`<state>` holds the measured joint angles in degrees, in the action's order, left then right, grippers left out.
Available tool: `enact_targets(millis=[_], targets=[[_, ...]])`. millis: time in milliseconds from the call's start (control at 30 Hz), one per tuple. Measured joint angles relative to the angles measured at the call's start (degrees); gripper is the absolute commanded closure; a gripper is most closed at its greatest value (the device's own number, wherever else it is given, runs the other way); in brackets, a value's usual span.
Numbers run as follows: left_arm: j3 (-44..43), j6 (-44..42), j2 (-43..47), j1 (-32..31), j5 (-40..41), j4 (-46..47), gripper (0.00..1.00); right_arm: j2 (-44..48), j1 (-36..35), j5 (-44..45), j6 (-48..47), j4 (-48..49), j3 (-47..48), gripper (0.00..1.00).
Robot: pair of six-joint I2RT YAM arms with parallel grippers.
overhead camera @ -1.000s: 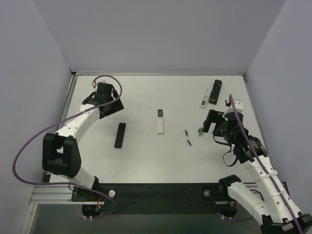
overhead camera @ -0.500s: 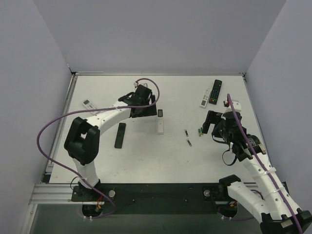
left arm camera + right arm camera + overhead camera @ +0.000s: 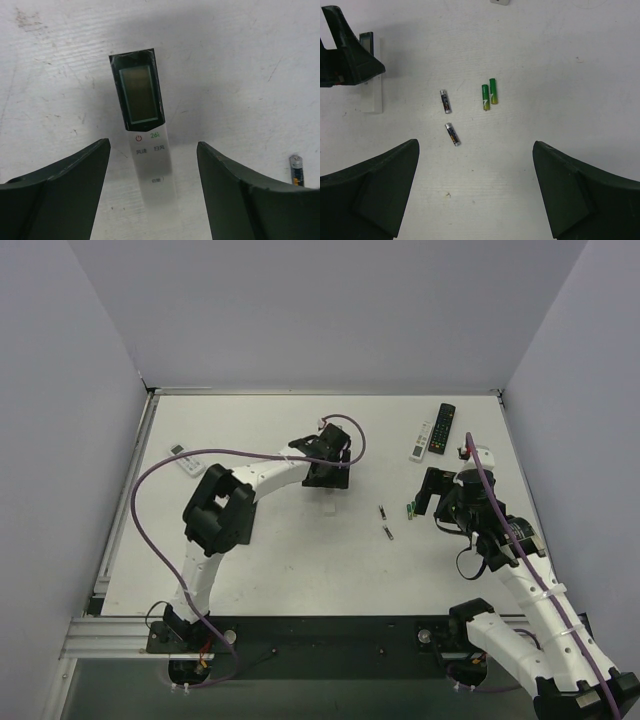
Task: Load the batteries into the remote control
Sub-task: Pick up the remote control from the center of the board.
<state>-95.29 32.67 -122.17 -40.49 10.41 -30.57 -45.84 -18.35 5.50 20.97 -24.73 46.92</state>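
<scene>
The right gripper (image 3: 475,145) hangs with its jaws spread wide and nothing between them, above the batteries (image 3: 452,134), two dark and two green, which lie loose on the table (image 3: 535,45) at the middle of its wrist view. Lower down, at the centre of the top view, the left gripper (image 3: 152,145) hides what lies under it. Its own camera shows the jaws wide apart on either side of a white remote (image 3: 145,135), not touching it. Only the top view shows a black remote (image 3: 442,428) at upper right.
</scene>
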Motion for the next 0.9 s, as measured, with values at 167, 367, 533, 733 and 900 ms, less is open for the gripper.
enact_targets(millis=[167, 367, 533, 733, 900], targets=[[-0.4, -0.7, -2.6, -1.0, 0.0, -1.6, 0.37, 0.2, 0.0, 0.0, 0.0, 0.0, 0.0, 0.10], [-0.4, -0.8, -2.6, -1.0, -0.6, -2.3, 0.72, 0.3, 0.0, -0.5, 0.2, -0.2, 0.0, 0.10], [2.1, -1.0, -0.9, -0.9, -3.2, -1.0, 0.83, 0.3, 0.3, -4.3, 0.2, 0.3, -0.3, 0.10], [12.9, 0.5, 8.1, 0.3, -10.5, 5.2, 0.91, -0.9, 0.3, -13.2, 1.7, 3.8, -1.6, 0.11], [28.9, 7.8, 20.6, 3.7, -21.5, 24.0, 0.95, -4.1, 0.3, -24.7, 5.1, 11.6, -4.1, 0.12]])
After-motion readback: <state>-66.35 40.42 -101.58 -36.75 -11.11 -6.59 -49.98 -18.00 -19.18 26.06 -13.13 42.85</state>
